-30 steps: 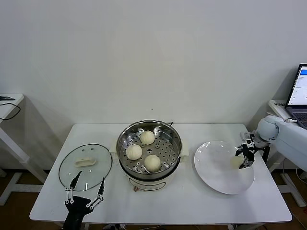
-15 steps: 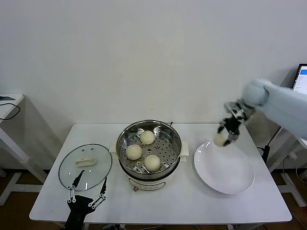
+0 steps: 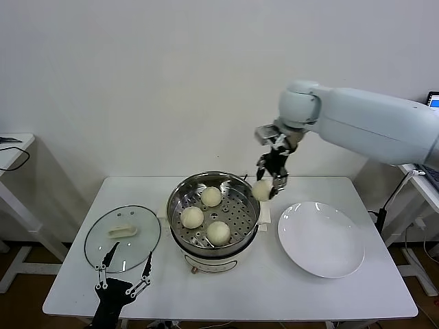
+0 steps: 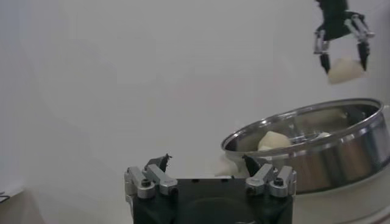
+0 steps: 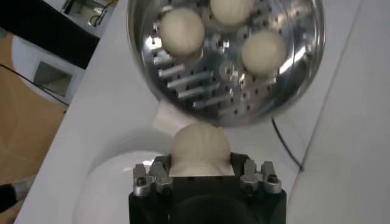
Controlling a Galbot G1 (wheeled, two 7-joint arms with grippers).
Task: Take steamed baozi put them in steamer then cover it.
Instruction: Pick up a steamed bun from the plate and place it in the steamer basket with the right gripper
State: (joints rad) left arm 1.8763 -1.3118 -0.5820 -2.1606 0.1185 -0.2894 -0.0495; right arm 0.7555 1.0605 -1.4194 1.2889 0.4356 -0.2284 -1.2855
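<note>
**Head view: last bun carried from the plate to the steamer's edge**

At the left of the table, the cover [image 3: 122, 238] lies flat, handle up, well apart from any bun. The left gripper [image 3: 123, 277] is held well above the table's front edge, just before the cover, its fingers spread wide and nothing between them; it is unchanged from a second ago.

In the middle, the steamer [image 3: 214, 209] stands uncovered with three steamed baozi [image 3: 205, 214] resting on its perforated tray, as they were before.

To the right of these, the change is found. A second ago the right gripper [image 3: 269, 184] was down at the far rim of the white plate [image 3: 320, 238] with the fourth bun [image 3: 261, 190] pinched between its fingers. That bun has since been lifted and carried across, and is now held, firmly clasped, in the air just above the steamer's right rim. The plate has been left bare.

From this it is judged that the loading is nearly done: the bun needs only to be brought over a free part of the tray, lowered and let go, after which the covering remains.
</note>
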